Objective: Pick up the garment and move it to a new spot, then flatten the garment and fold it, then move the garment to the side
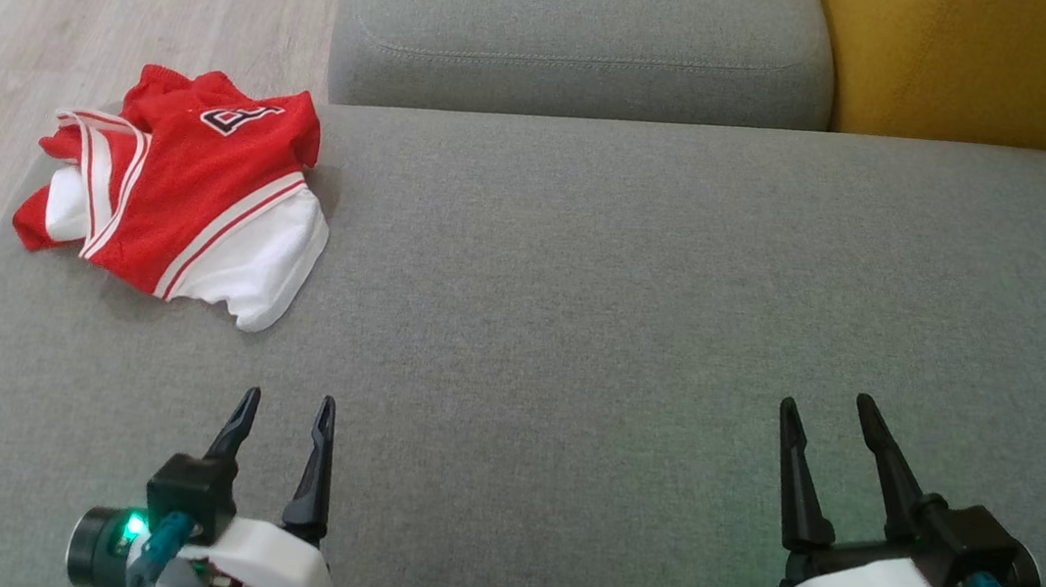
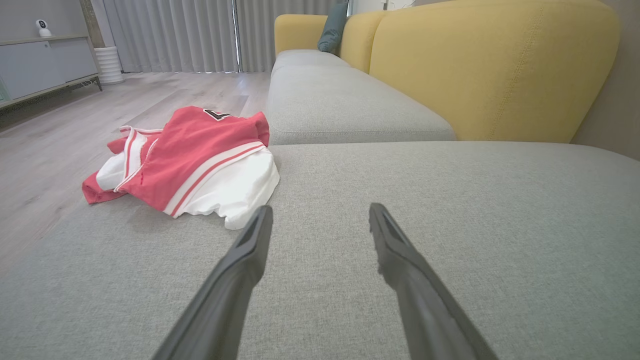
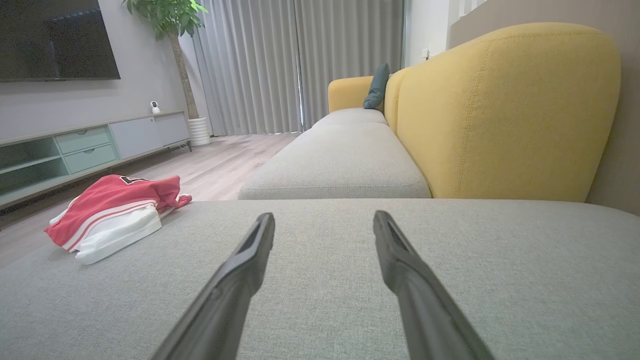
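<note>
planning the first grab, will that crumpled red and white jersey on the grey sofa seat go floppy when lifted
Probably floppy: the red and white fabric jersey lies in soft folds, so it should drape from a pinch. Likely light, since its layers look thin. Pushed, it would probably bunch up on the grey woven seat cushion rather than slide.

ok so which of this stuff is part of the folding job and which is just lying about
For the job: red and white jersey, grey seat cushion under it.
Just around: yellow backrest, teal pillow, TV cabinet, potted plant.
</note>
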You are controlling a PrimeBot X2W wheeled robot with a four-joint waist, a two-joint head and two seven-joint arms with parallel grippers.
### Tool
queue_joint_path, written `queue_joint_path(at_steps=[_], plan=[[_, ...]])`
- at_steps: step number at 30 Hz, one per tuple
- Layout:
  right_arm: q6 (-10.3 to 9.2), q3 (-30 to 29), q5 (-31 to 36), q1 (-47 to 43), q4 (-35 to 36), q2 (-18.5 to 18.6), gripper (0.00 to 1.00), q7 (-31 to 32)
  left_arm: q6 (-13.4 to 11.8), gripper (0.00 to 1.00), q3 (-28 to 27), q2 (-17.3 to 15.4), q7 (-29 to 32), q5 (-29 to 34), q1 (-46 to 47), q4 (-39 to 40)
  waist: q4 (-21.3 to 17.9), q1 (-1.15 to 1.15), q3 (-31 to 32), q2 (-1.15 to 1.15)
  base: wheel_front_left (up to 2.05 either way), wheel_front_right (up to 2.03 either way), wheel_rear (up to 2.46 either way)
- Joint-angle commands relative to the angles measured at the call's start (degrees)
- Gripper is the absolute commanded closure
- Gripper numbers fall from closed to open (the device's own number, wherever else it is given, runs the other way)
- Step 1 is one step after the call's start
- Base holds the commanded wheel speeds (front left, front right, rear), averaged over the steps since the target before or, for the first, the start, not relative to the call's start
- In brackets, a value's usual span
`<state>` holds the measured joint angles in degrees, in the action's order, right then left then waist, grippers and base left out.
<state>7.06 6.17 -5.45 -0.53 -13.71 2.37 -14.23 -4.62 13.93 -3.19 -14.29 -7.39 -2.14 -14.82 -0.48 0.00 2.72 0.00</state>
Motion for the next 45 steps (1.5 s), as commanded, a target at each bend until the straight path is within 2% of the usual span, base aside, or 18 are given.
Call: queue_joint_path(at_steps=[1,14,19,24,36,42,45], plan=[[0.43,1.09,0.05,2.31,1.91,0.51,0.00,-0.77,-0.31,0.00,-2.22,0.17,-0.71,-0.15,2.02,1.69,0.00,0.00,-0.01,0.00,0.00,0.00,0.00],[0.43,0.88,0.07,2.29,1.91,0.51,0.00,-0.77,-0.29,0.00,-2.64,0.27,-0.71,0.15,2.04,1.57,0.03,0.00,0.01,0.00,0.00,0.00,0.00],[0.43,0.56,0.22,2.07,2.29,0.51,0.00,-0.77,-0.32,0.00,-2.83,0.28,-0.71,0.22,2.34,1.62,1.31,0.00,0.03,0.00,0.00,0.00,0.00],[0.43,0.23,-0.01,1.60,3.08,0.51,0.00,-0.77,-0.31,0.00,-3.04,0.29,-0.71,0.55,2.73,2.09,5.52,0.00,0.18,0.00,0.00,0.00,0.00],[0.43,0.75,-1.12,1.42,3.69,0.51,0.00,-0.77,0.14,0.00,-4.61,0.03,-0.71,1.64,2.78,3.10,19.64,0.00,0.06,0.00,0.00,0.00,0.00],[0.43,1.07,-1.22,1.77,3.64,0.51,0.00,-0.77,0.23,0.00,-6.09,-0.26,-0.71,1.85,2.42,3.60,23.67,0.00,-0.24,0.00,0.00,0.00,0.00],[0.43,1.12,-1.20,1.92,3.63,0.51,0.00,-0.77,0.25,0.00,-6.47,-0.27,-0.71,1.91,2.33,3.82,24.00,0.00,-0.35,0.00,0.00,0.00,0.00]])
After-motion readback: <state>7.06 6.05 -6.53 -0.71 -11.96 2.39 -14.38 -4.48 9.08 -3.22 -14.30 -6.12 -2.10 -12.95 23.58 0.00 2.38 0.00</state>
